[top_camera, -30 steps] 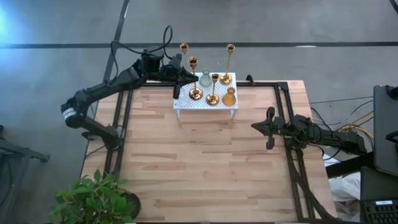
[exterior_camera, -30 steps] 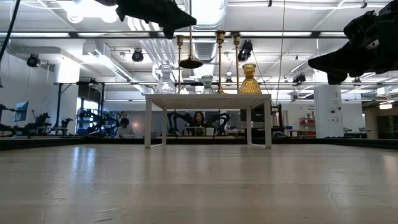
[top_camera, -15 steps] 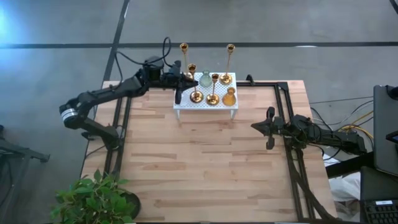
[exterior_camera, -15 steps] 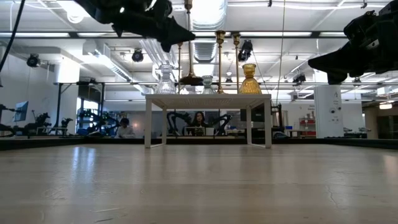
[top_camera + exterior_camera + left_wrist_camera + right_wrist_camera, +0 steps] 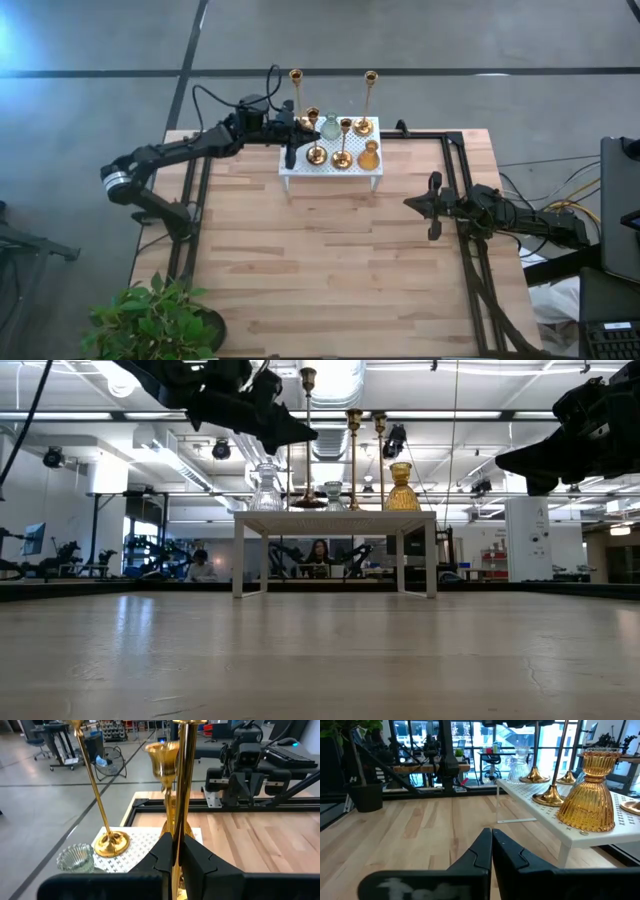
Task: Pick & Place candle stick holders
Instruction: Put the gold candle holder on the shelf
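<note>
Where the high view looks straight down, a wooden table (image 5: 330,260) with a white perforated rack (image 5: 331,165) at its far edge, carrying the candle stick holders (image 5: 342,140): brass ones tall and short, a squat ribbed one (image 5: 369,156) and a clear glass one (image 5: 330,127). Left gripper (image 5: 291,140) over the rack's left end, clamped on the thin stem of a tall brass holder (image 5: 312,135) whose round base sits on or just above the rack (which of the two, cannot tell). Right gripper (image 5: 432,206) well apart over the table's right side, fingers together, holding nothing. Potted plant (image 5: 150,318) at the near left corner. In the low view, rack (image 5: 335,518) on its legs at the far end; left gripper (image 5: 290,432) above its left part beside the gripped holder's stem (image 5: 307,440); glass holder (image 5: 265,487) and squat ribbed holder (image 5: 400,487) standing on top; right gripper (image 5: 525,460) high on the right; a person (image 5: 320,552) seated in the room behind. In the left wrist view, fingers (image 5: 162,852) pinched on the upright brass stem (image 5: 183,785), with another tall brass holder (image 5: 100,805) and a small glass holder (image 5: 76,858) on the rack (image 5: 145,842). In the right wrist view, gripper (image 5: 491,836) closed and empty over bare wood, the squat ribbed holder (image 5: 589,795) on the rack (image 5: 555,822) near by.
</note>
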### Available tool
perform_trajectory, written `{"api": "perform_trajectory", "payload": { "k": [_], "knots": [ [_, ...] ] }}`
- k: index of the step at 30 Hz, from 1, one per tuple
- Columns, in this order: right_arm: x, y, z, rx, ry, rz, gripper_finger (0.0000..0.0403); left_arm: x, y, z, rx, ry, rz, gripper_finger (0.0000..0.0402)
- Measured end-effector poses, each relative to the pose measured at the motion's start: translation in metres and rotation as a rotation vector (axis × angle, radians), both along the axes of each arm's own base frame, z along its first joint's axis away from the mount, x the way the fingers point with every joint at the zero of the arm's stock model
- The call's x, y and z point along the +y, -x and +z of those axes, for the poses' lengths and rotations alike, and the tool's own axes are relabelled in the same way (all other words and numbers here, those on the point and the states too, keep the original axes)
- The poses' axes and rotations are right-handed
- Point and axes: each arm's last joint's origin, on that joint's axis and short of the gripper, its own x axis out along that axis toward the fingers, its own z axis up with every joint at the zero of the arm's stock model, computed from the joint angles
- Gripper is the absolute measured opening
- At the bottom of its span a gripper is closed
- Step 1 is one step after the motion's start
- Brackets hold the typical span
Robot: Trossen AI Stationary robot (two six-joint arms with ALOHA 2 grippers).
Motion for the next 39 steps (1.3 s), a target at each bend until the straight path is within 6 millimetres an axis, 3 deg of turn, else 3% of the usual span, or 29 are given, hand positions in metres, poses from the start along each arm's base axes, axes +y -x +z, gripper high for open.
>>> {"api": "perform_trajectory", "payload": {
  "k": [31, 39],
  "knots": [
    [0.000, 0.000, 0.000, 0.001, 0.000, 0.000, 0.0009, 0.008, -0.002, -0.009, 0.003, 0.048, 0.014, 0.0021],
    [0.000, 0.000, 0.000, 0.001, 0.000, 0.000, 0.0009, 0.007, 0.000, -0.022, -0.020, 0.091, 0.010, 0.0021]
  ]
}}
